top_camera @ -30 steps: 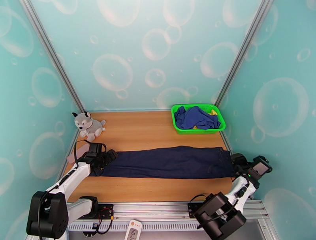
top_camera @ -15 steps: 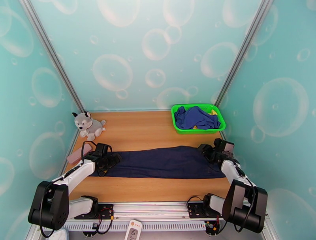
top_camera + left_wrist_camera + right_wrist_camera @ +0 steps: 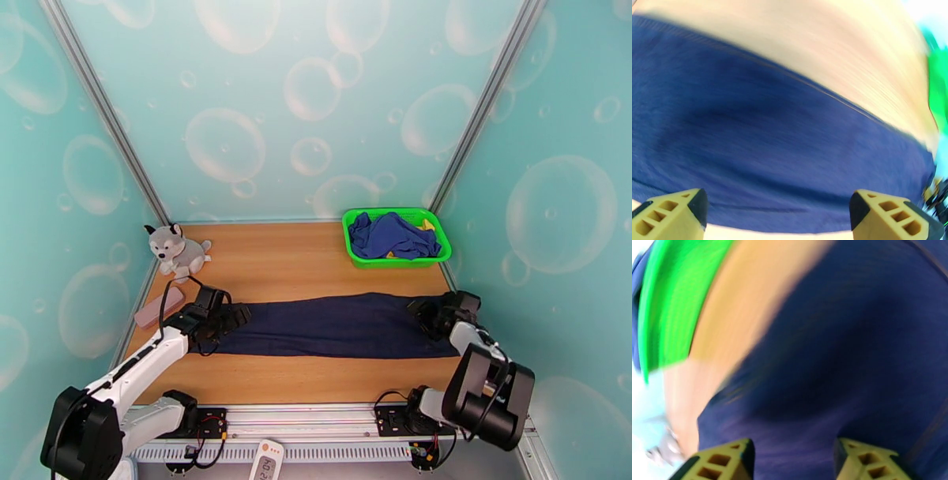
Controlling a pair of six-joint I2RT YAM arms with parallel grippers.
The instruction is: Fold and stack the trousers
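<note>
The dark navy trousers point(image 3: 332, 325) lie flat in a long strip across the wooden table point(image 3: 300, 260). At their left end sits my left gripper point(image 3: 235, 316); in the left wrist view it point(image 3: 778, 215) is open, its yellow fingertips point(image 3: 671, 213) wide apart just above the blurred navy cloth point(image 3: 770, 130). My right gripper point(image 3: 423, 313) rests at the trousers' right end. The right wrist view shows it point(image 3: 794, 461) open too, with the cloth point(image 3: 837, 358) spread under and beyond its fingertips point(image 3: 865, 461).
A green basket point(image 3: 359, 256) holding a royal-blue garment point(image 3: 391, 234) stands at the back right. A plush husky point(image 3: 175, 250) sits at the back left, with a pink block point(image 3: 158, 307) near the left edge. Teal walls close in on both sides.
The right arm swung in from the table's right edge onto the trousers' right end. The left gripper slid rightward along the left end. The strip of trousers looks about as long as before.
</note>
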